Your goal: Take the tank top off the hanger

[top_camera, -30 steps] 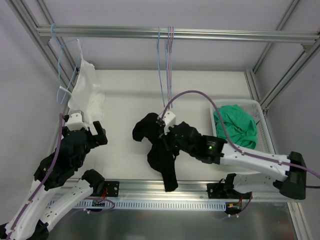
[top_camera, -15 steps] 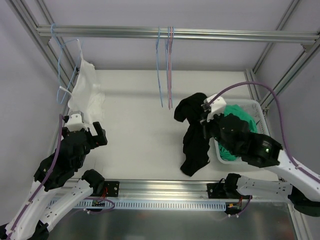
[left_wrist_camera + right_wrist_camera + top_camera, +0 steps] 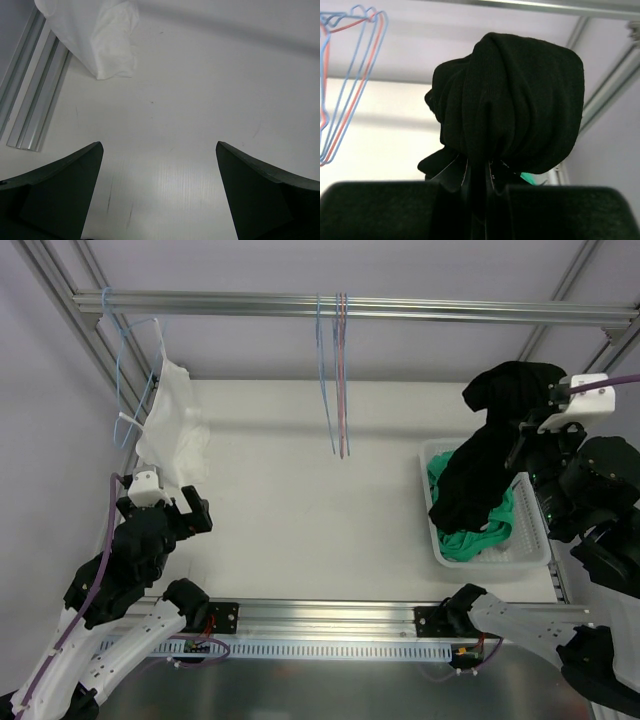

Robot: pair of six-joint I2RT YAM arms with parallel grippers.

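Observation:
A black tank top (image 3: 490,455) hangs bunched from my right gripper (image 3: 528,418), high over the basket at the right. In the right wrist view the gripper (image 3: 480,175) is shut on the black tank top (image 3: 520,95), which bunches above the fingertips. Empty blue and pink hangers (image 3: 335,370) dangle from the top rail, also visible as hangers (image 3: 350,75) at the left of the right wrist view. My left gripper (image 3: 188,512) is low at the left; the left wrist view shows the gripper (image 3: 159,146) open over bare table.
A white garment (image 3: 172,425) hangs on a blue hanger (image 3: 125,370) at the rail's left end, its hem (image 3: 102,40) reaching the table. A white basket (image 3: 540,555) at the right holds a green cloth (image 3: 470,540). Aluminium frame posts stand at both sides.
My right arm has carried the black tank top from the middle of the table to the right and upward, over the basket. The left arm has barely moved and stays open.

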